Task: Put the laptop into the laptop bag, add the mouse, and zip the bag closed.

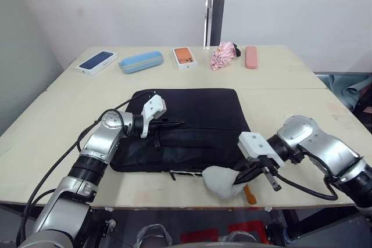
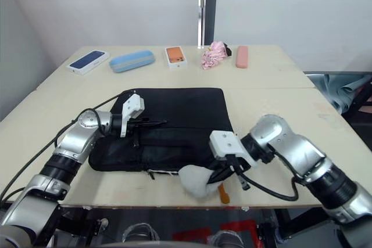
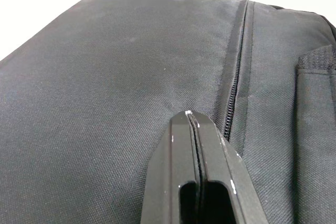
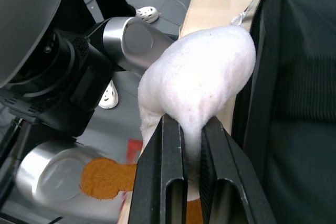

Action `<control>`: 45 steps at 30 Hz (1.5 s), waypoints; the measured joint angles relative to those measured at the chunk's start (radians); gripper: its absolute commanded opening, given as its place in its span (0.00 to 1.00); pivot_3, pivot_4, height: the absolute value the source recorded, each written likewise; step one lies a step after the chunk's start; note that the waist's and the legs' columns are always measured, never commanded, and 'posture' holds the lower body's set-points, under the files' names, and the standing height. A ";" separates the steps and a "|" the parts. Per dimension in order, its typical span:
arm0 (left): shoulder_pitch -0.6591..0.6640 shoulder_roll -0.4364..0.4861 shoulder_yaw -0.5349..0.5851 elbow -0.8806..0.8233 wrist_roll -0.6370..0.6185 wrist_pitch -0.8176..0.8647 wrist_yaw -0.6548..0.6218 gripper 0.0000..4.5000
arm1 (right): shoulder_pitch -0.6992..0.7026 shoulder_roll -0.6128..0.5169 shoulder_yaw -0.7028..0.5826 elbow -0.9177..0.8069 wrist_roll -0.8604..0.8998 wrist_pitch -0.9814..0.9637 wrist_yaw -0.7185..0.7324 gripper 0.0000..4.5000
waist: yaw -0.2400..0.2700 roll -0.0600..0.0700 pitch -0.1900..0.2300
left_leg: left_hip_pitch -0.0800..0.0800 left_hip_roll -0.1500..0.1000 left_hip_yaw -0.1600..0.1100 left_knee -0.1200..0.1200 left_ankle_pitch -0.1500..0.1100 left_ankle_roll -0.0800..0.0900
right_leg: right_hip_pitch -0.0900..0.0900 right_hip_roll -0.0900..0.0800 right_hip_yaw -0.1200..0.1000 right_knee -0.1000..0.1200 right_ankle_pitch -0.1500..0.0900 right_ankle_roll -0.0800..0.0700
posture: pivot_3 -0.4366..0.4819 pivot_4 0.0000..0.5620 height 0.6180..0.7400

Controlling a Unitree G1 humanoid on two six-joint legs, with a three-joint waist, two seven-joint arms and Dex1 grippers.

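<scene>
No writing could be read on anything. The laptop bag (image 1: 192,123) lay flat mid-table, its near edge close to the table's (image 1: 302,94) near edge, with open room on either side. My left gripper (image 3: 193,124) rested pressed together on the bag's left part, while my right gripper (image 4: 191,129) pinched a fluffy white lump (image 4: 202,74) at the near edge.

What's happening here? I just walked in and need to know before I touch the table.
A two-armed robot is working on a black laptop bag lying flat on the table. Its left gripper, fingers shut, rests on top of the bag near a zip line. Its right gripper is pinching a fluffy white lump with orange bits at the table's near edge, beside the bag's corner. Phones, cases and a pink item sit along the far edge.
</scene>
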 measured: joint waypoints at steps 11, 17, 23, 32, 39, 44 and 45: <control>0.000 -0.002 -0.001 0.025 0.001 -0.035 -0.011 0.00 | 0.097 -0.220 -0.158 0.045 0.027 -0.034 0.046 0.01 | 0.001 0.005 -0.004 | 0.000 0.000 0.001 -0.002 0.000 0.000 | 0.000 0.000 0.001 -0.002 -0.002 0.003 | 0.48 0.27 1.00; 0.000 -0.002 -0.001 0.026 0.000 -0.036 -0.022 0.00 | 0.166 -0.288 -0.207 0.140 0.004 -0.101 0.051 0.01 | 0.001 0.005 -0.004 | 0.000 0.000 0.002 -0.005 0.000 0.000 | 0.000 0.000 0.001 -0.005 -0.002 0.003 | 0.48 0.27 1.00; 0.005 -0.002 -0.001 0.026 0.001 -0.040 -0.025 0.00 | 0.226 -0.356 -0.266 0.235 -0.019 -0.174 0.059 0.01 | 0.001 0.005 -0.004 | 0.000 -0.001 0.003 -0.006 -0.001 0.001 | -0.001 -0.001 0.000 -0.007 -0.002 0.004 | 0.48 0.27 1.00; 0.006 0.000 -0.002 0.026 0.001 -0.045 -0.027 0.00 | 0.231 -0.381 -0.293 0.426 -0.101 -0.306 0.060 0.01 | -0.001 0.006 -0.005 | -0.001 -0.001 0.005 -0.006 -0.001 0.001 | -0.002 -0.001 0.000 -0.007 -0.003 0.005 | 0.48 0.27 1.00; 0.006 0.000 -0.002 0.027 0.001 -0.049 -0.033 0.00 | 0.138 -0.381 -0.290 0.523 -0.153 -0.351 0.056 0.01 | -0.001 0.006 -0.005 | -0.001 -0.001 0.006 -0.006 -0.002 0.002 | -0.002 -0.001 0.000 -0.008 -0.003 0.004 | 0.48 0.27 1.00; 0.005 0.003 -0.001 0.031 0.001 -0.050 -0.034 0.00 | 0.027 -0.317 -0.263 0.623 -0.211 -0.397 0.018 0.01 | -0.004 0.006 -0.005 | -0.001 -0.001 0.008 -0.006 -0.002 0.003 | -0.002 -0.002 0.001 -0.008 -0.002 0.004 | 0.48 0.27 1.00; 0.004 0.001 -0.001 0.031 0.002 -0.051 -0.033 0.00 | 0.006 -0.298 -0.255 0.643 -0.226 -0.412 0.003 0.01 | -0.004 0.006 -0.005 | -0.001 -0.001 0.009 -0.006 -0.002 0.003 | -0.002 -0.002 0.001 -0.007 -0.002 0.004 | 0.48 0.27 1.00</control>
